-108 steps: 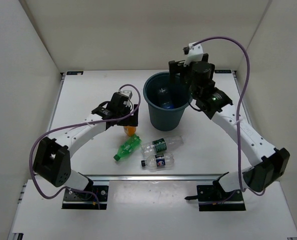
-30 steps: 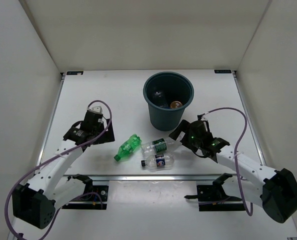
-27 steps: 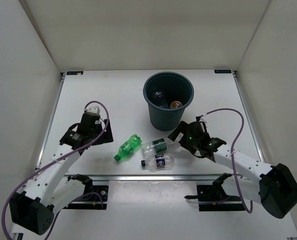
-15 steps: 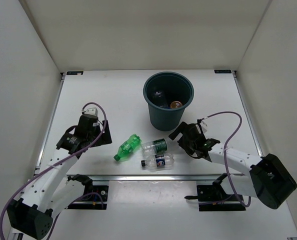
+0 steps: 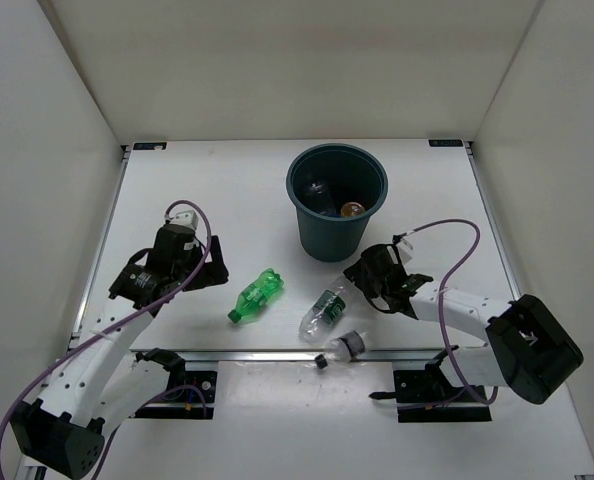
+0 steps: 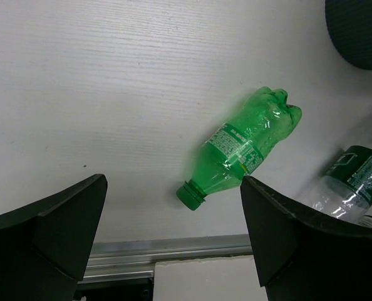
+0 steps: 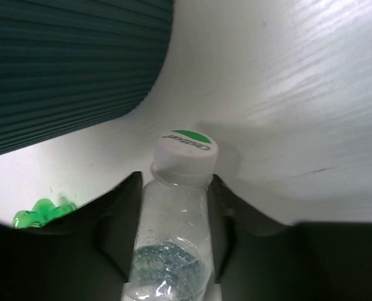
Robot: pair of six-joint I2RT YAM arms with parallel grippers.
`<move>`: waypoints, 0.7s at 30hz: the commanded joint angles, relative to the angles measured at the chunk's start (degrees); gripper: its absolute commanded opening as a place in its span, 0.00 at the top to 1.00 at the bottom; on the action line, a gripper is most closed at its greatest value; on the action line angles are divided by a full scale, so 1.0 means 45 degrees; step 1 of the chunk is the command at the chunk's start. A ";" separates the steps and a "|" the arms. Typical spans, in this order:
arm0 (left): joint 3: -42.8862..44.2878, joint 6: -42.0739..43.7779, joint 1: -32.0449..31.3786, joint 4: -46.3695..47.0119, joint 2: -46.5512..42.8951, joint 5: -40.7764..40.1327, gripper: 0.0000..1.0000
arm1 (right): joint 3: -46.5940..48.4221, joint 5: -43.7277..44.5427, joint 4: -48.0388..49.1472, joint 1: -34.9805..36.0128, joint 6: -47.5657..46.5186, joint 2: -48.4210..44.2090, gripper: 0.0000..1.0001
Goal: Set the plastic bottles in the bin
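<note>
My right gripper is shut on the neck of a clear bottle with a dark green label. In the right wrist view its white cap pokes out past my gripper, the body lying slantwise on the table. A green bottle lies to its left, also in the left wrist view as the green bottle. Another clear bottle lies at the table's front edge. My left gripper hovers open, left of the green bottle, nothing between its fingers. The bin stands upright behind.
Inside the bin lie an orange-filled bottle and a dark-capped one. The bin's ribbed wall is close by my right gripper. A metal rail runs along the table's front edge. White walls enclose three sides.
My right gripper has shut on the green-labelled bottle's neck, swinging its body toward the front. The other clear bottle has rolled to the front edge. The left arm moved left.
</note>
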 commanded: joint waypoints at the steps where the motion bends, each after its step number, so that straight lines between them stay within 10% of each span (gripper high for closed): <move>1: 0.0454 -0.0171 0.0088 -0.0187 -0.0233 -0.0015 0.02 | 0.0256 0.1206 0.0051 -0.0051 -0.0061 -0.0301 0.69; 9: 0.0708 -0.0210 0.0186 0.0105 -0.0038 0.0102 0.02 | -0.0176 0.1054 0.0694 -0.1338 -0.0371 -0.2175 0.99; 21: 0.1176 0.0375 0.0128 0.1236 0.1134 0.0102 0.01 | 0.1073 0.3351 -0.1979 -0.2470 -0.3083 -0.7427 1.00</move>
